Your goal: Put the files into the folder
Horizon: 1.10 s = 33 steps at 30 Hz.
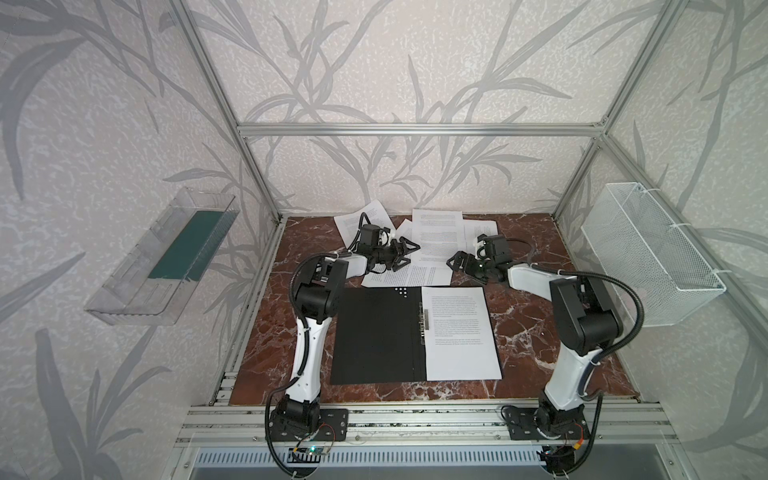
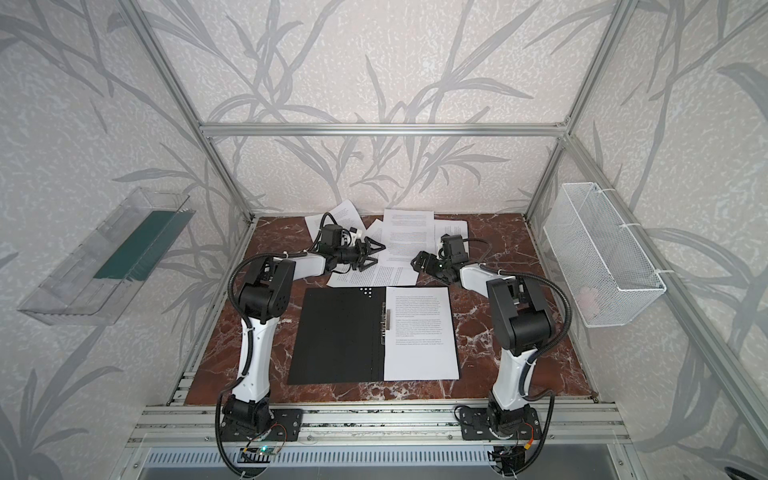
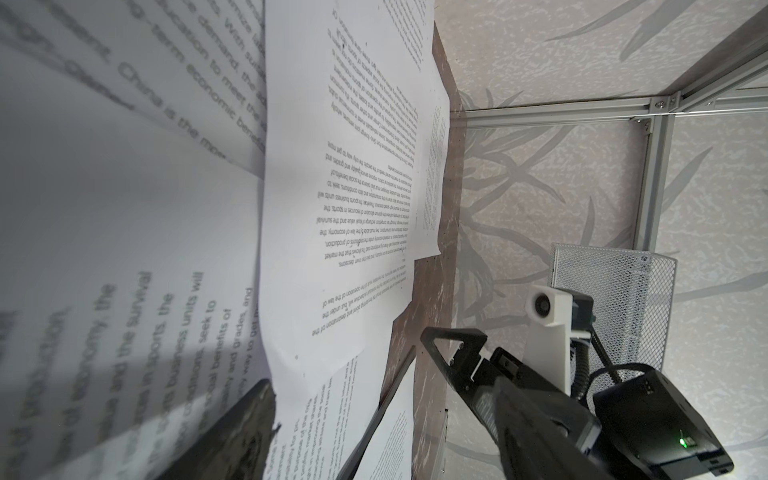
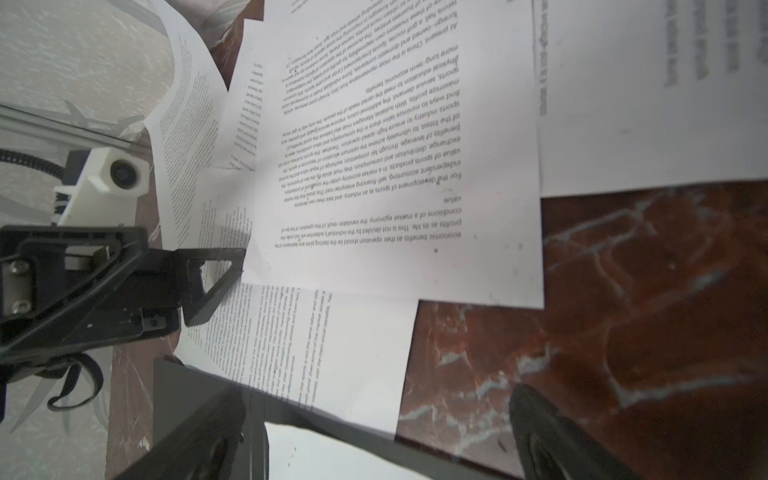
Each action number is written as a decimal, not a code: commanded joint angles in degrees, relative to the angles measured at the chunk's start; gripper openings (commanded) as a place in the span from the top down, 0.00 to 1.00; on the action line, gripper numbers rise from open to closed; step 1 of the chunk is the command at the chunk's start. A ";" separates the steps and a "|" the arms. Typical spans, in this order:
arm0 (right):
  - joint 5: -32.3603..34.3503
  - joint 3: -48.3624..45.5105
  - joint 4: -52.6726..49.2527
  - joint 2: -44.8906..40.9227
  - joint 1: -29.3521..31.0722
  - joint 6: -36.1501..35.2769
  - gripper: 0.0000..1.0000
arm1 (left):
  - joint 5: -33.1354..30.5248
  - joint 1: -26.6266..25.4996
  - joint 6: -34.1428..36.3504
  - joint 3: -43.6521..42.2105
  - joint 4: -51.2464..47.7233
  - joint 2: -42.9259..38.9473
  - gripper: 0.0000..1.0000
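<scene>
Files (image 1: 436, 245) lie in a loose overlapping fan at the back of the table (image 1: 523, 332), against the rear wall. Folder (image 1: 378, 332) lies open, black side up, closer to the arm bases. Its far edge meets the nearest sheet of the pile. One filed sheet (image 1: 459, 332) lies on the folder's right half, square to the spine clip, so the job looks partly done with several sheets to go.

Left claw (image 1: 409, 255) is spread with nothing between the jaws, low over the pile's left side and pointing right. Right claw (image 1: 454, 259) is spread wide and empty, pointing left and facing it.

Top sheet (image 1: 438, 239) sits between the two. Its long axis runs away from the bases toward the wall, so each claw faces one long edge, close to the sheet's near end. In the right wrist view a left finger (image 4: 212, 252) sits at that sheet's corner; touching or just above, can't tell. From the top views the right claw looks to be at the edge of the pile, partly over a sheet.

Judgement: left is nearer, so the edge grab is probably its job, followed by a pull back toward the folder. Thin flat paper could slip, or two sheets could lift together.
</scene>
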 commanded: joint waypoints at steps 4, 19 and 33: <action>-2.45 7.29 -3.70 7.30 -1.44 0.59 0.01 | 1.62 -0.51 -3.39 1.95 5.80 3.57 0.18; -8.01 11.69 -3.25 12.25 -2.33 4.13 0.03 | -0.42 -1.24 -9.32 3.27 13.45 6.08 0.27; -8.08 8.89 -6.79 3.97 -5.22 1.40 0.01 | -3.05 -0.60 -10.09 4.34 9.71 2.25 0.96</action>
